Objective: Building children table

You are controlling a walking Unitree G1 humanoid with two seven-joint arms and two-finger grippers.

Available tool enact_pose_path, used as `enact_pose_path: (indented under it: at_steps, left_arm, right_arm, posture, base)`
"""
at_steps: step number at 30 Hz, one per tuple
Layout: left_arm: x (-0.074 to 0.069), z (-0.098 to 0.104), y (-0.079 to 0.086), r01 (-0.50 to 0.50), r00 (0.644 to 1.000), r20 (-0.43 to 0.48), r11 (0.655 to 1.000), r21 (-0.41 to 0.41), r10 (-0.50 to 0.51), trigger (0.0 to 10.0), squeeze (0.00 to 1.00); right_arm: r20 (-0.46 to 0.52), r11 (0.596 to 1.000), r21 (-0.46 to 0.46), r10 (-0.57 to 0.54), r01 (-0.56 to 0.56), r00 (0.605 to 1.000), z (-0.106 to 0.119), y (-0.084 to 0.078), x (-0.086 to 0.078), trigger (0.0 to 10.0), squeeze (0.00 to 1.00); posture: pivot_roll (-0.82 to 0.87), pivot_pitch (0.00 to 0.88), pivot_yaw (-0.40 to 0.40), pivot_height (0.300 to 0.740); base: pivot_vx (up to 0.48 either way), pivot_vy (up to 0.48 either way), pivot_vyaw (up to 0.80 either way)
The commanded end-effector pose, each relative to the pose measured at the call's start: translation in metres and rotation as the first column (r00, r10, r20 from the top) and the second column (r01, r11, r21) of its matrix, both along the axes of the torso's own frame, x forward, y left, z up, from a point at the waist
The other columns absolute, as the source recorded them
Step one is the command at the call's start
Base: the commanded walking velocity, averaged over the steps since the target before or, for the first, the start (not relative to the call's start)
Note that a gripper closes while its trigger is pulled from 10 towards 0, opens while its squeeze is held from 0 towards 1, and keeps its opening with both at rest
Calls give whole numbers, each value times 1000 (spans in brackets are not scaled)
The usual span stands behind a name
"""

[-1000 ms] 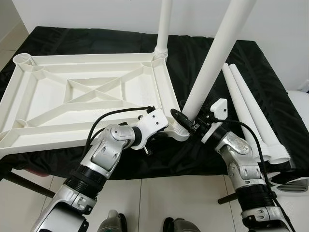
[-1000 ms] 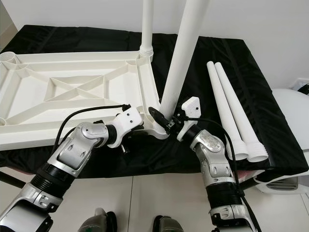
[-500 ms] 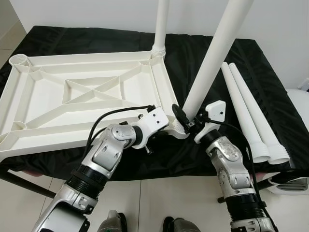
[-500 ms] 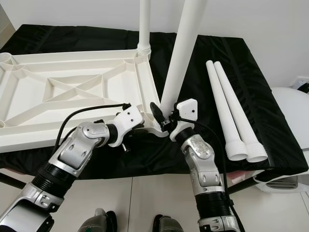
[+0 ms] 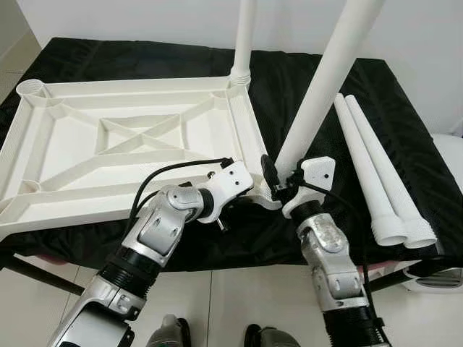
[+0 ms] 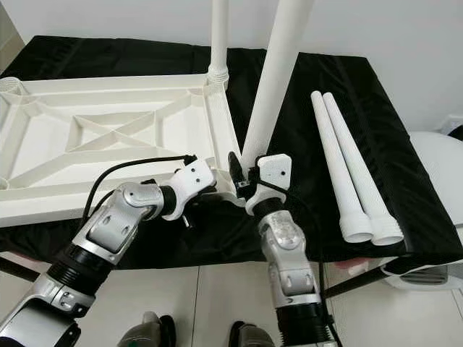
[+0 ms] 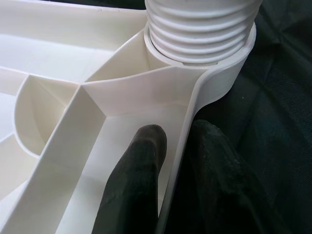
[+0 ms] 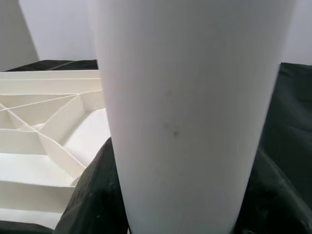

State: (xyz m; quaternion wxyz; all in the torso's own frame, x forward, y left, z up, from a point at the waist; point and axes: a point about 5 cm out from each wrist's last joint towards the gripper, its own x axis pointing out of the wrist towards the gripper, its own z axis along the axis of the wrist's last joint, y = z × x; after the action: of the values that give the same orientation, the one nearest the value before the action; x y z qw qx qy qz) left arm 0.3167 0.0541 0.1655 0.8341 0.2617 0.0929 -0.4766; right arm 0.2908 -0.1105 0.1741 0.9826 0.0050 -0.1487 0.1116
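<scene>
Your white plastic children's tabletop (image 5: pixel 137 137) lies upside down, ribbed underside up, on the black cloth-covered work table (image 5: pixel 311 79), reaching from that table's left edge to about its middle.

Your left gripper (image 7: pixel 170 161) pinches the tabletop's near rim at its near right corner: one black finger (image 7: pixel 139 165) lies inside the rim and the other outside, clamped on the thin white wall just beside the corner socket.

Your right gripper (image 5: pixel 278 186) grasps the long white plastic table leg (image 5: pixel 325 79) low on its shaft, its fingers wrapped round the tube. The leg's ribbed, threaded end (image 7: pixel 202 24) sits in that corner socket, and the leg leans up and to the right.

A second white leg (image 5: pixel 244 36) stands upright in the far right corner socket.

Two more white tapered legs (image 5: pixel 372 170) lie side by side, touching, near the work table's right edge, their flared ends toward its near edge.
</scene>
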Motion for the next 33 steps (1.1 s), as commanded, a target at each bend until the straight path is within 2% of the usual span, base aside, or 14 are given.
enact_pose_path:
  at_steps: [1, 8, 13, 14, 23, 24, 33]
  left_arm:
    - [0, -3, 2, -53, 998, 18, 999, 12, 53, 10000, 0]
    - [0, -3, 2, -56, 998, 17, 998, 11, 55, 10000, 0]
    - [0, -3, 3, -57, 998, 16, 998, 10, 57, 10000, 0]
    - [0, -3, 3, -59, 998, 16, 998, 10, 59, 10000, 0]
    - [0, -3, 4, -59, 998, 13, 998, 10, 59, 10000, 0]
    - [0, -4, 4, -59, 998, 12, 998, 10, 59, 10000, 0]
    - [0, -3, 3, -59, 998, 13, 998, 8, 58, 10000, 0]
  right_arm:
    - [-84, 998, -16, -64, 63, 994, -18, -2, -4, 0, 0]
    - [-129, 991, -21, -134, 132, 983, -22, 2, -4, 0, 0]
    - [-154, 991, -6, -136, 136, 979, -25, 8, -4, 0, 0]
    - [-163, 991, 2, -135, 137, 977, -25, 9, -5, 10000, 0]
    - [-176, 990, 43, -124, 134, 976, -24, 5, -3, 10000, 0]
    - [-175, 990, 41, -126, 135, 976, -23, 2, -2, 10000, 1000]
    - [-159, 994, 43, -89, 96, 983, -19, -3, 2, 10000, 1000]
  posture:
    - [-53, 132, -5, 740]
    - [-51, 135, -5, 740]
    - [-49, 138, -5, 740]
    - [-49, 140, -4, 740]
    - [-53, 147, 0, 740]
    - [-54, 147, 0, 740]
    - [-53, 147, -1, 740]
  base:
    - [0, 0, 0]
    - [0, 0, 0]
    - [0, 0, 0]
    - [0, 0, 0]
    - [0, 0, 0]
    - [0, 0, 0]
    - [0, 0, 0]
